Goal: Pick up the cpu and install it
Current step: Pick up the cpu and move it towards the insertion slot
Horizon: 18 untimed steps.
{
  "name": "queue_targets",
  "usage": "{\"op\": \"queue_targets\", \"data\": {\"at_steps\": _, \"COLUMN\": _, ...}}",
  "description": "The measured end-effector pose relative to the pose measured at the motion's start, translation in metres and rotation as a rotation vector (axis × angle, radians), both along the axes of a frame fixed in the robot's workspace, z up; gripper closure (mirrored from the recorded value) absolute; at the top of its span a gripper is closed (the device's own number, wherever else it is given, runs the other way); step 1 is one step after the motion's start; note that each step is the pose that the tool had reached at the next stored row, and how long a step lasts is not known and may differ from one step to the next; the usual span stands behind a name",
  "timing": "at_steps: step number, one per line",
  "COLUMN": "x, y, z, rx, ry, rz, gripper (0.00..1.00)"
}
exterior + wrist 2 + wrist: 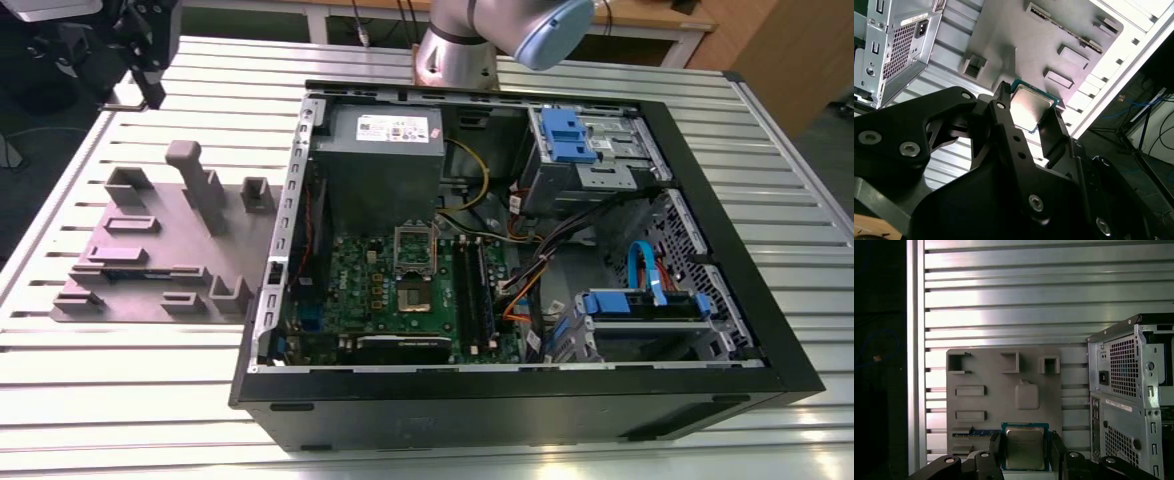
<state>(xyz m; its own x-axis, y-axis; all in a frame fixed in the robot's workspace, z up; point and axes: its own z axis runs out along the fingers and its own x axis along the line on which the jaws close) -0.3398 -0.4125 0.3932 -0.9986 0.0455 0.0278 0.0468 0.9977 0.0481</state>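
A ribbed metal counter (120, 400) glares under bright light. Beyond the counter stand a pale-framed wooden table (641, 15) and a wooden cabinet (787, 50). Beside the counter, the dark floor (1159, 90) carries loose cables (1134, 107).

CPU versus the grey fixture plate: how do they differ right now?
The cpu is small with a shiny metal top; the grey fixture plate is far larger and matte. The cpu sits between the gripper fingers, raised off the plate; the grey fixture plate lies flat on the slatted table. Both are outside the computer case.
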Motion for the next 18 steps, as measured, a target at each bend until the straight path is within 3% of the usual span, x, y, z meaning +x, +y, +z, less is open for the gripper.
{"op": "queue_targets", "data": {"at_steps": 18, "x": 0.0041, "y": 0.0, "z": 0.0, "rx": 0.0, "ry": 0.0, "rz": 0.0, "gripper": 0.53}}
